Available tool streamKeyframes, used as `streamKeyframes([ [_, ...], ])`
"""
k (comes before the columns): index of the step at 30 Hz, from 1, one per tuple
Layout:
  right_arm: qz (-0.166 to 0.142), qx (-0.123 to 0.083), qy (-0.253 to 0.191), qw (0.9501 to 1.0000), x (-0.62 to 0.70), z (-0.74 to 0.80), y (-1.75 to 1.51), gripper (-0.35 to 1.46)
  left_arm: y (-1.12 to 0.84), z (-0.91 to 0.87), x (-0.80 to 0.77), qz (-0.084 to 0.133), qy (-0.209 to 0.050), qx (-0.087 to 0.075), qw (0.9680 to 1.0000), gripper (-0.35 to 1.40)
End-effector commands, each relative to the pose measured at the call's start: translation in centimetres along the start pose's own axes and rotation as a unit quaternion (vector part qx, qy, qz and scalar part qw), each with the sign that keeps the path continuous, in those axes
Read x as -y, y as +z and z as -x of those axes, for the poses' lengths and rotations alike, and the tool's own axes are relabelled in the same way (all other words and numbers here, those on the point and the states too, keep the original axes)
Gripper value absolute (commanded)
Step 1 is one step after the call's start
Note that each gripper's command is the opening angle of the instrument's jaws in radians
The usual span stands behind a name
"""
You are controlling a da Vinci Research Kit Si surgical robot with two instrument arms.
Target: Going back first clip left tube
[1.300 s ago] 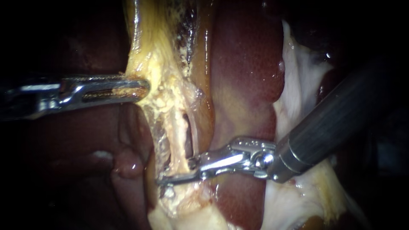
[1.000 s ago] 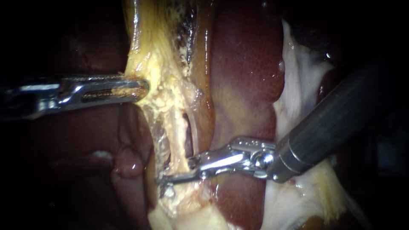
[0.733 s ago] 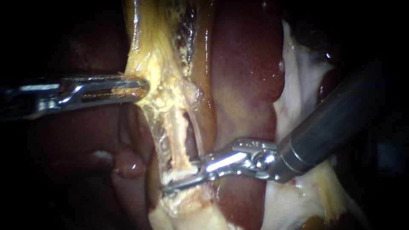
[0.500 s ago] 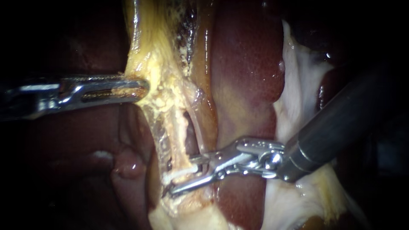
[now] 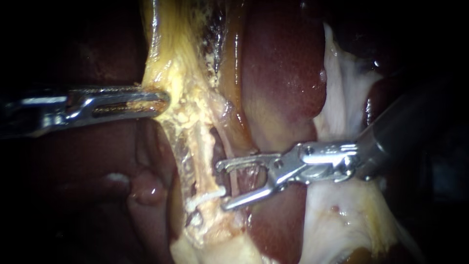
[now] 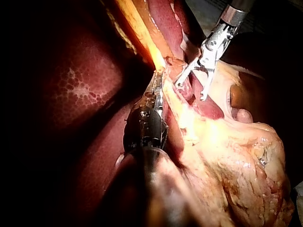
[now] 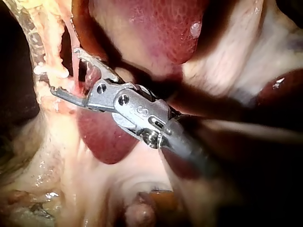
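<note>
Two instruments: left instrument (image 5: 163,101), pincer clamped on yellow tissue (image 5: 181,83); right instrument (image 5: 222,187), pincer apart, just beside white clip (image 5: 207,198) set across lower left tube (image 5: 202,156); liver (image 5: 283,73) behind

The liver (image 5: 283,73) is deep maroon with fine pale speckling; in the left wrist view it carries a pale honeycomb patch. The fatty tissue (image 5: 181,68) at 12 o'clock is ochre-yellow, flecked black along one edge. The left tube (image 5: 204,156) is cream-yellow, crossed by a white clip (image 5: 205,198). A membrane (image 5: 342,98) at 3 o'clock is white. The left instrument (image 5: 163,102) and the right instrument (image 5: 222,186) are bright silver, and the right one's shaft is dark grey.
</note>
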Motion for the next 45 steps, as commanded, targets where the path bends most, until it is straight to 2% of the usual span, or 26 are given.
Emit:
streamKeyframes([
  [1,0.001,0.0,-0.001,1.0,0.0,-0.03,-0.04,0.6,0.02,-0.01,0.0,0.001,0.0,0.0,1.0,-0.35],
  [7,0.007,-0.007,-0.031,0.9995,0.04,-0.33,-0.43,0.6,0.04,-0.03,-0.02,0.001,0.001,0.0,1.0,-0.35],
  [16,0.02,-0.013,-0.051,0.9984,0.12,-0.63,-0.77,0.6,0.09,-0.06,-0.07,0.001,0.002,0.001,1.0,-0.35],
  [20,0.02,-0.014,-0.053,0.9983,0.12,-0.65,-0.8,0.6,0.1,-0.06,-0.08,0.001,0.002,0.001,1.0,-0.35],
  [23,0.02,-0.014,-0.053,0.9983,0.12,-0.65,-0.8,0.6,0.18,-0.12,-0.12,0.002,0.004,0.002,1.0,-0.35],
  [26,0.021,-0.014,-0.053,0.9983,0.12,-0.65,-0.79,0.6,0.36,-0.25,-0.16,0.002,0.007,0.004,1.0,-0.35],
  [31,0.021,-0.014,-0.053,0.9983,0.13,-0.65,-0.79,0.6,0.73,-0.45,-0.27,-0.004,0.002,-0.013,0.9999,-0.35],
  [35,0.023,-0.017,-0.053,0.9982,0.13,-0.65,-0.78,0.6,0.95,-0.46,-0.3,-0.007,0.001,-0.018,0.9998,-0.35],
  [39,0.023,-0.017,-0.047,0.9985,0.12,-0.65,-0.77,0.6,1.02,-0.44,-0.27,-0.008,0.0,-0.019,0.9998,-0.35],
  [45,0.025,-0.023,-0.038,0.9987,0.11,-0.66,-0.76,0.6,1.02,-0.45,-0.25,-0.009,0.001,-0.02,0.9998,-0.35],
])
